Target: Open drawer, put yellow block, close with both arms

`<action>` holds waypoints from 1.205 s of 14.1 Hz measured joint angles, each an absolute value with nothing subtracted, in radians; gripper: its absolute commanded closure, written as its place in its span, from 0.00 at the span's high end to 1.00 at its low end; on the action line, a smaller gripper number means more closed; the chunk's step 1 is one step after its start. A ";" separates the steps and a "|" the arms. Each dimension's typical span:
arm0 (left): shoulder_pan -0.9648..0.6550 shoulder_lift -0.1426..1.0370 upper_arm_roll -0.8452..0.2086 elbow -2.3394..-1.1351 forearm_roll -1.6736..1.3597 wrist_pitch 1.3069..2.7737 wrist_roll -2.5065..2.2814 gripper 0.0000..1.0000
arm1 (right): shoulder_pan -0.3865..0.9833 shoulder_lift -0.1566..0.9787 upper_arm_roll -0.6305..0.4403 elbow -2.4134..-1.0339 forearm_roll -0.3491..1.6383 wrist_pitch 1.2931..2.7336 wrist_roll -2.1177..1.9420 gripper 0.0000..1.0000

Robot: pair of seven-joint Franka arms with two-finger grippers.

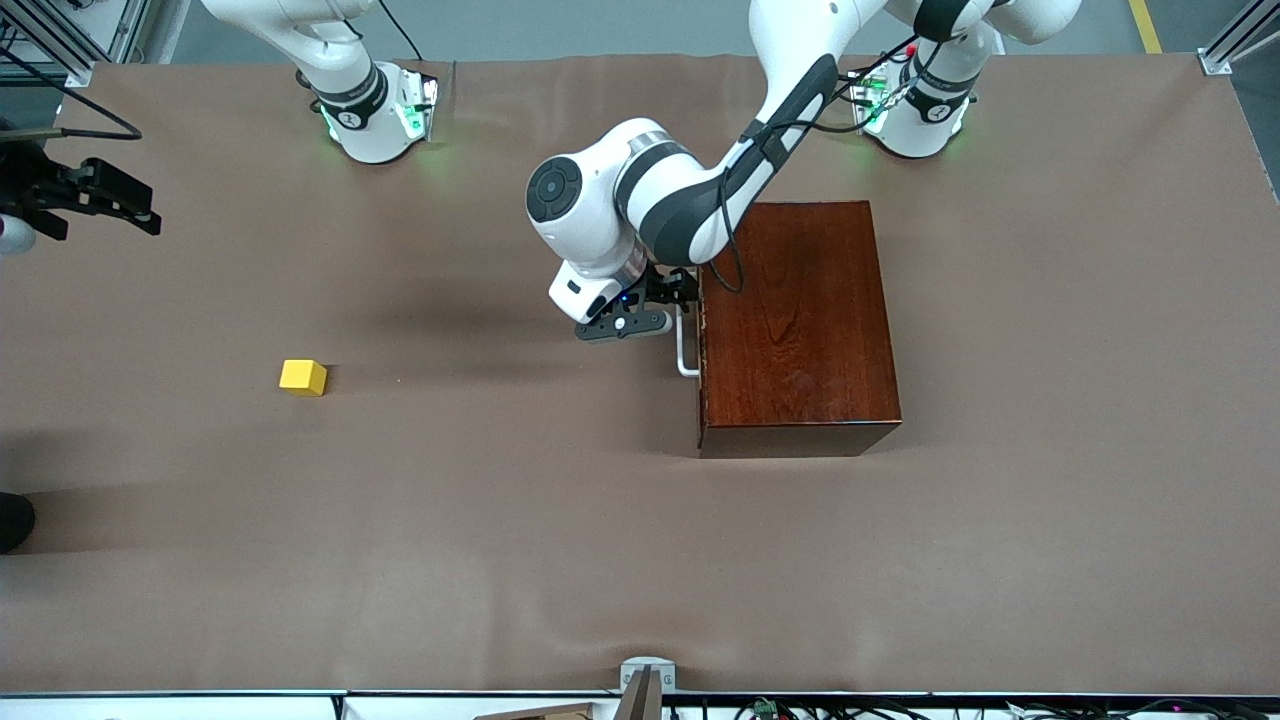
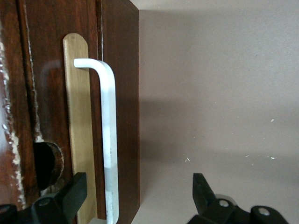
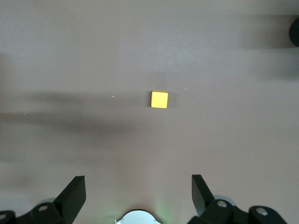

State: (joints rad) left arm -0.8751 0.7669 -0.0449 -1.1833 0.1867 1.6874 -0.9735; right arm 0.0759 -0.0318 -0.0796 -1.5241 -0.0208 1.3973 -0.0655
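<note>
Drawer not yet open, block not yet moved: the task is at its first step.

At the far left edge of the front view the right pincer [image 1: 125, 205] hangs high over the table [image 1: 500, 560], fingers spread and empty, that arm waiting; left of centre the yellow block [image 1: 302, 377] sits alone on the table, well apart from the box [image 1: 795, 320]. At centre the left pincer [image 1: 668, 292], spread wide, straddles the white handle [image 1: 686, 350] without clamping it, and the drawer [image 2: 56, 116] looks flush in the box. Opening, loading and the two-armed closing all remain, I'd judge.
</note>
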 measured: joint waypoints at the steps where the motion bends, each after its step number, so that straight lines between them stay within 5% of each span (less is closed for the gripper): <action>1: -0.875 0.771 -0.044 -1.184 0.187 1.685 -0.974 1.00 | 0.076 -0.031 -0.080 -1.524 -0.021 1.397 -0.066 1.00; 17: -0.894 0.812 -0.045 -1.184 0.187 1.799 -1.013 1.00 | 0.076 -0.030 -0.079 -1.524 -0.021 1.398 -0.066 1.00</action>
State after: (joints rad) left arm -0.8936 0.8122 -0.0448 -1.1841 0.1869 1.7989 -1.0132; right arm 0.0759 -0.0299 -0.0791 -1.5241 -0.0209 1.3979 -0.0656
